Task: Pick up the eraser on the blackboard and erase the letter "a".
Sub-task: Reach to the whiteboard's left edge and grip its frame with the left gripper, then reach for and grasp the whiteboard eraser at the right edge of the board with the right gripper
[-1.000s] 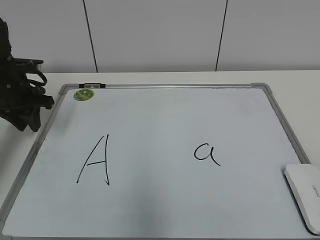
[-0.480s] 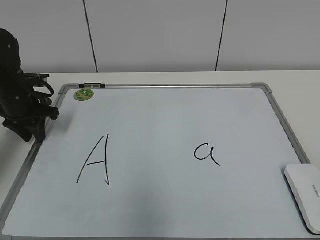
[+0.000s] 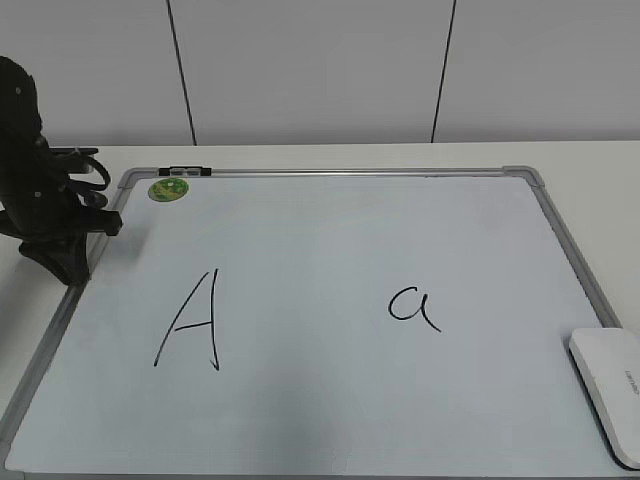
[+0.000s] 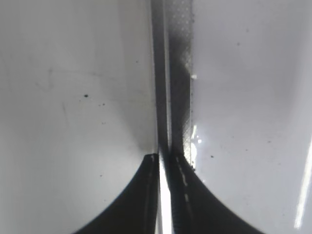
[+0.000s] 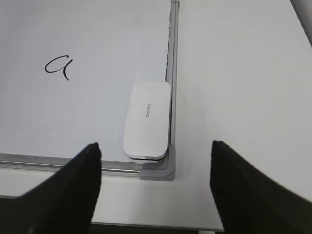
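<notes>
The blackboard (image 3: 320, 240) lies flat on the table, pale with a silver frame. The letter "a" (image 3: 413, 307) is at its centre right and also shows in the right wrist view (image 5: 58, 67). The white eraser (image 3: 612, 395) lies at the board's near right corner, dark underside down (image 5: 147, 119). My right gripper (image 5: 156, 145) is open and empty, hovering just short of the eraser over the corner; it is out of the exterior view. My left gripper (image 3: 72, 268) points down at the board's left edge, its jaws (image 4: 165, 161) closed on the frame rail.
A capital "A" (image 3: 190, 320) is written on the board's left half. A round green magnet (image 3: 168, 188) and a small black clip (image 3: 185, 172) sit at the far left corner. White table (image 5: 243, 97) lies to the right of the board; a white wall stands behind.
My left arm has moved right and down onto the board's left frame. The eraser and the letters have not moved.
</notes>
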